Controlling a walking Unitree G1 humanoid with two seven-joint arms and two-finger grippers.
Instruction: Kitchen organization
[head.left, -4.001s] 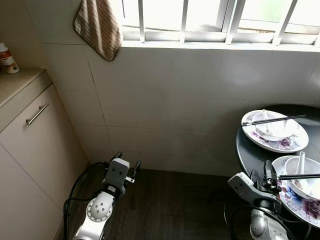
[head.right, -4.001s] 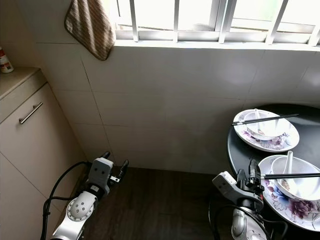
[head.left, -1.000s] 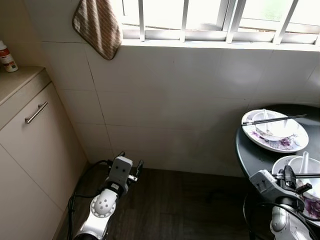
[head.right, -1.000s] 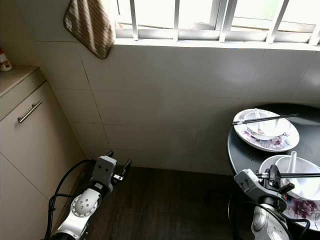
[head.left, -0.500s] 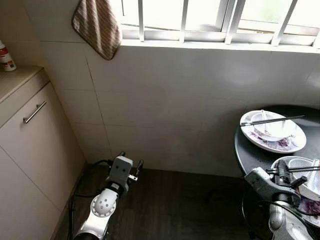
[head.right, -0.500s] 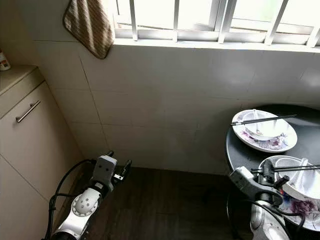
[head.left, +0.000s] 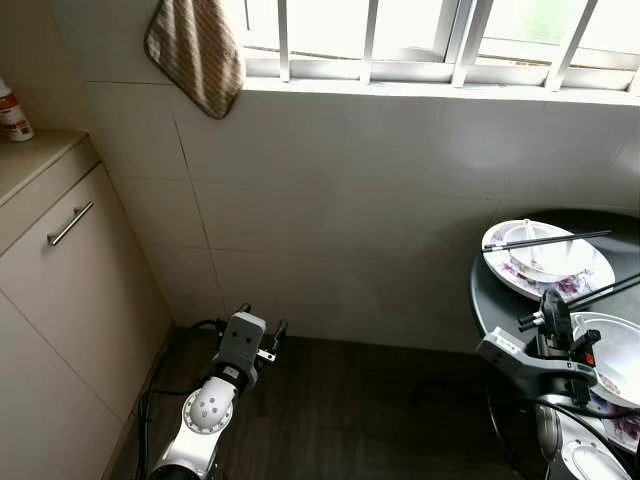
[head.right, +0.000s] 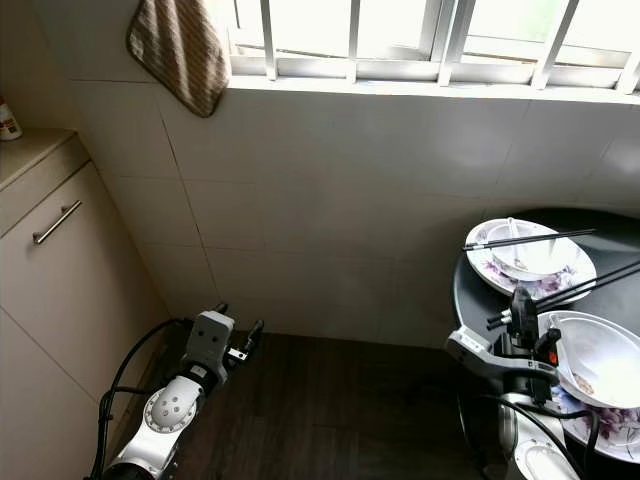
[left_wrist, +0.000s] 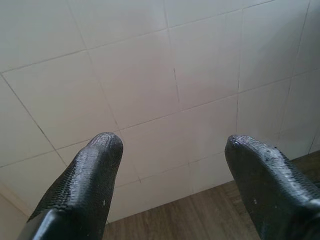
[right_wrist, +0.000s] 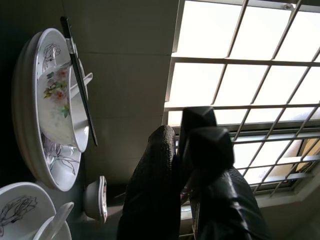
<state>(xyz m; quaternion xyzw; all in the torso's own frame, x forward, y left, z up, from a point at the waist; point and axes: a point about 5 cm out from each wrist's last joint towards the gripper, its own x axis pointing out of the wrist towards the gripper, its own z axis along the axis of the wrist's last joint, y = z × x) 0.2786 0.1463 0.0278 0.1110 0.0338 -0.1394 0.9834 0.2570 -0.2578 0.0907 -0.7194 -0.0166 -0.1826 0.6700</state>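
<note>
White-tiled kitchen wall under a barred window (head.left: 420, 40), striped cloth (head.left: 197, 55) hanging at the sill, beige cabinet (head.left: 70, 300) along the robot's left, dark wood floor (head.left: 350, 410) below. Round dark desk (head.right: 475, 290) at the right, carrying a flowered plate (head.right: 530, 275) with a small bowl (head.right: 530, 250) and one pair of chopsticks (head.right: 525, 239) laid across it.

Nearer the robot: right gripper (head.right: 527, 325) raised at the desk edge, clenched on a second pair of chopsticks (head.right: 590, 280), lifted clear and slanting up toward the window. Beside it a large white bowl (head.right: 600, 360), tilted, sitting on another flowered plate (head.right: 610, 425); whether touching the gripper, impossible to tell. Fingers (right_wrist: 155, 200) pressed together in the right wrist view, chopsticks not made out there.

Left gripper (head.left: 262, 335) hanging idle low over the floor, released, fingers (left_wrist: 85, 175) well apart with only wall tile beyond.

Judged step: clearing utensils off the dishes, first pair just picked up. Next move probably calls for carrying the sticks level and away from the tilted bowl, keeping the clench firm so neither stick slips, then setting them down before stacking dishes.
</note>
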